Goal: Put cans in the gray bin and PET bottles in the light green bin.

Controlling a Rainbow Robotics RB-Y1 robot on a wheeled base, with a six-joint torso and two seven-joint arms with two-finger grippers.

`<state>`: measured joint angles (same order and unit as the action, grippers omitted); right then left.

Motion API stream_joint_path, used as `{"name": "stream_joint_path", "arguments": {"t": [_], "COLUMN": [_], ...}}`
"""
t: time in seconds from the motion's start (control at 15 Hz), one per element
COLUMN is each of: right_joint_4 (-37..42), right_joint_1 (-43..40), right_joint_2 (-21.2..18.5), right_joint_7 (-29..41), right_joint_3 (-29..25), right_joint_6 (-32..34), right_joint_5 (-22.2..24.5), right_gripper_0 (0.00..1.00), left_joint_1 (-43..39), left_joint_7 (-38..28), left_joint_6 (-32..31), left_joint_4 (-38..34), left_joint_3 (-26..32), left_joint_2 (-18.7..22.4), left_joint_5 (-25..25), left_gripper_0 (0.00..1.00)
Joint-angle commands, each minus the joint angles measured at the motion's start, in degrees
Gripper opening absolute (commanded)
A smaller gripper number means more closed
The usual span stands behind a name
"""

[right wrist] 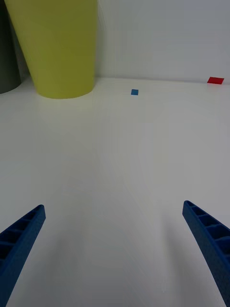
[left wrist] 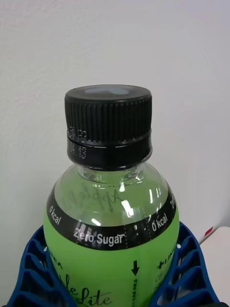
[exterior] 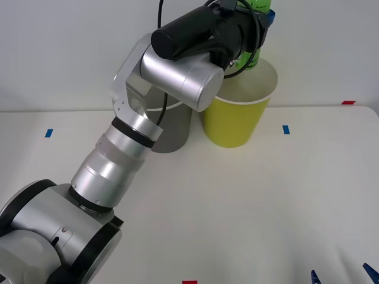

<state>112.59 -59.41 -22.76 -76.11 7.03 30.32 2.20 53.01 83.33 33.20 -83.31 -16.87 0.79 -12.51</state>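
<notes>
Left gripper [left wrist: 112,283]: pinched on the green bottle, its blue ribbed fingers [left wrist: 33,273] pressed against both sides of the body; in the front view it is raised at the far edge of the scene, above the light green bin.
Green bottle [left wrist: 111,230]: upright between the fingers, clear plastic with bright green contents and a ribbed black screw cap [left wrist: 109,122]; in the front view a bit of it [exterior: 259,6] shows past the wrist, over the far right part of the bin's opening.
Bottle writing: a black band around the shoulder reads "0 kcal", "Zero Sugar", "0 kcal"; lower down, part of a script word ending in "Lite" and a small black arrow pointing down; faint script above the band is too pale to read; small embossed characters on the cap ring cannot be read.
Light green bin [exterior: 235,121]: standing on the table at the far centre, yellow-green outside, white rim and inside, mouth up.
Gray bin [exterior: 174,130]: just left of the light green bin, very close to it, largely behind the left arm [exterior: 118,160].
Right gripper [right wrist: 115,249]: spread wide, nothing between its fingers, low over the near right part of the table.
Table [exterior: 249,207]: white, with small blue tape marks [exterior: 286,129] at left and right and a red mark [exterior: 348,103] at the far right.
</notes>
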Motion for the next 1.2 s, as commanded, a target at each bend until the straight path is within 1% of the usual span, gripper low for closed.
{"name": "stream_joint_path", "arguments": {"t": [0.07,0.4,0.47,0.53,0.67,0.73,1.0,1.07,1.2], "right_joint_4": [0.0,0.0,0.0,0.0,0.0,0.0,0.0,0.0,0.0], "right_joint_1": [0.0,0.0,0.0,0.0,0.0,0.0,0.0,0.0,0.0], "right_joint_2": [0.0,0.0,0.0,0.0,0.0,0.0,0.0,0.0,0.0], "right_joint_7": [0.0,0.0,0.0,0.0,0.0,0.0,0.0,0.0,0.0], "right_joint_3": [0.0,0.0,0.0,0.0,0.0,0.0,0.0,0.0,0.0], "right_joint_6": [0.0,0.0,0.0,0.0,0.0,0.0,0.0,0.0,0.0], "right_joint_5": [0.0,0.0,0.0,0.0,0.0,0.0,0.0,0.0,0.0], "right_gripper_0": [1.0,1.0,1.0,1.0,1.0,1.0,1.0,1.0,1.0], "left_joint_1": [-0.01,-0.01,-0.1,-0.19,-0.19,-0.19,-0.71,-2.56,-9.24], "left_joint_7": [-0.01,-0.54,-0.63,-0.45,-0.45,-0.45,-0.01,0.34,1.92], "left_joint_6": [0.03,0.03,0.11,1.52,7.94,11.8,21.91,22.97,22.88], "left_joint_4": [-0.01,-0.45,-0.62,-1.5,-5.9,-8.97,-18.73,-21.98,-29.98], "left_joint_3": [0.08,0.08,-0.01,-0.01,0.08,0.17,2.1,2.54,3.51], "left_joint_2": [0.09,1.58,2.37,3.25,5.71,7.12,10.9,11.69,12.92], "left_joint_5": [-0.05,-0.41,-0.85,-2.43,-4.62,-4.62,-5.5,-5.59,-5.06], "left_gripper_0": [1.0,1.0,1.0,1.0,1.0,1.0,1.0,1.0,1.0]}}
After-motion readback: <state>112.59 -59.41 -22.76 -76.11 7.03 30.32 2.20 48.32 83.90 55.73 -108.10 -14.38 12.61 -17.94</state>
